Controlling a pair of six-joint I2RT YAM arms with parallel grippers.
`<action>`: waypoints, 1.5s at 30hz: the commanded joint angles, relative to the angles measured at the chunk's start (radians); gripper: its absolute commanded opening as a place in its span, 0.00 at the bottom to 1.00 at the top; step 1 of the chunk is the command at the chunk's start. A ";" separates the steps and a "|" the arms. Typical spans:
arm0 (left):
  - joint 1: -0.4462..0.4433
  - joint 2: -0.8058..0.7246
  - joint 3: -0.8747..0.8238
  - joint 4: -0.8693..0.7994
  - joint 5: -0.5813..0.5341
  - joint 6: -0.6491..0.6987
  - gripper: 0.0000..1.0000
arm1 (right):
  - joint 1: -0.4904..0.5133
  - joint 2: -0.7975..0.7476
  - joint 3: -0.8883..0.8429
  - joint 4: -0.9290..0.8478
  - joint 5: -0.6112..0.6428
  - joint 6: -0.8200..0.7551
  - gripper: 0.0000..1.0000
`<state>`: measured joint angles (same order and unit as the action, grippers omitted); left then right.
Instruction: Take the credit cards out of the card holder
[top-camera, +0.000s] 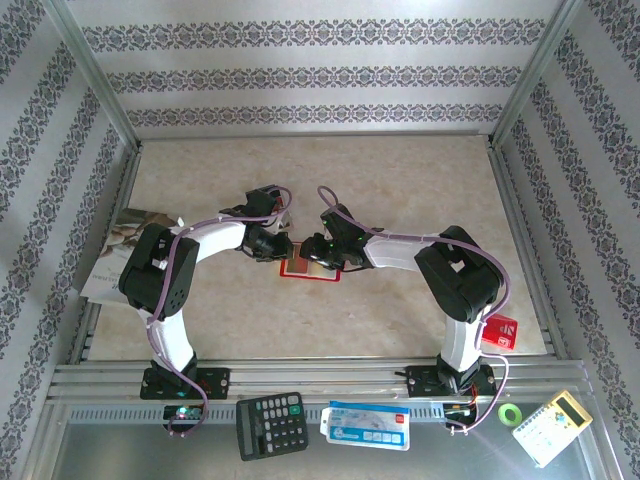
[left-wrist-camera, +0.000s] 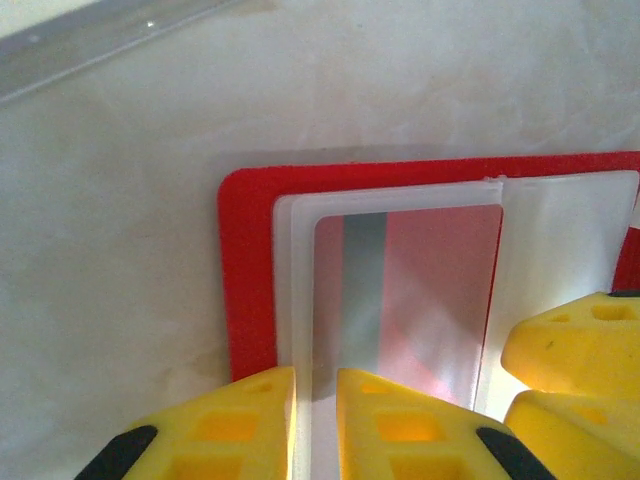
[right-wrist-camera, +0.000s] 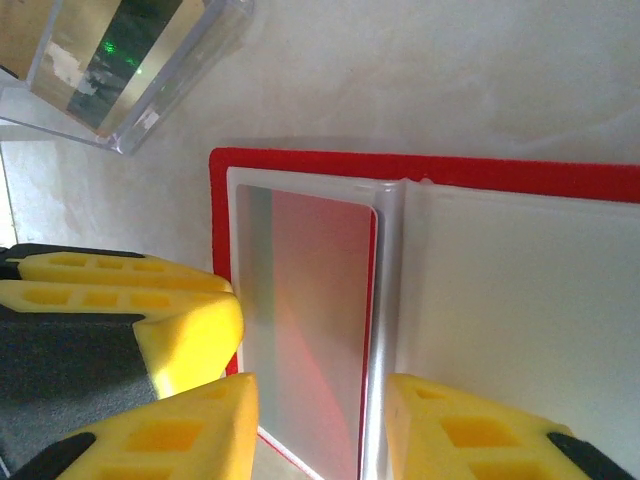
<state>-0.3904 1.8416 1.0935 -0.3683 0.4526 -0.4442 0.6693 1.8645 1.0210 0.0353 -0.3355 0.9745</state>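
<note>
On the desk, a magazine lies at nine o'clock and a red box at four. Nearer, at six, a black calculator sits beside a blue-white packet. At five are a green tape roll and perhaps a second calculator.

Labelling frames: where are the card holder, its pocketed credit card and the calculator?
card holder (left-wrist-camera: 245, 300): left wrist view, red border.
credit card (left-wrist-camera: 420, 290): left wrist view, red face.
calculator (top-camera: 272, 430): top view, keypad.

White arms, black joints, purple cables, yellow fingers.
</note>
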 joint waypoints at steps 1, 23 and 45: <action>-0.017 0.027 0.019 -0.039 0.026 0.020 0.17 | -0.011 0.022 0.012 0.006 -0.018 0.015 0.39; -0.029 0.038 0.020 -0.011 0.067 0.002 0.13 | -0.008 0.093 0.047 0.025 -0.094 0.026 0.34; -0.027 0.065 0.024 -0.038 -0.003 0.022 0.11 | -0.082 -0.042 -0.092 0.123 -0.103 0.010 0.34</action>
<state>-0.4000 1.8660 1.1046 -0.3565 0.4923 -0.4477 0.6060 1.8606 0.9550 0.1200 -0.4217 0.9962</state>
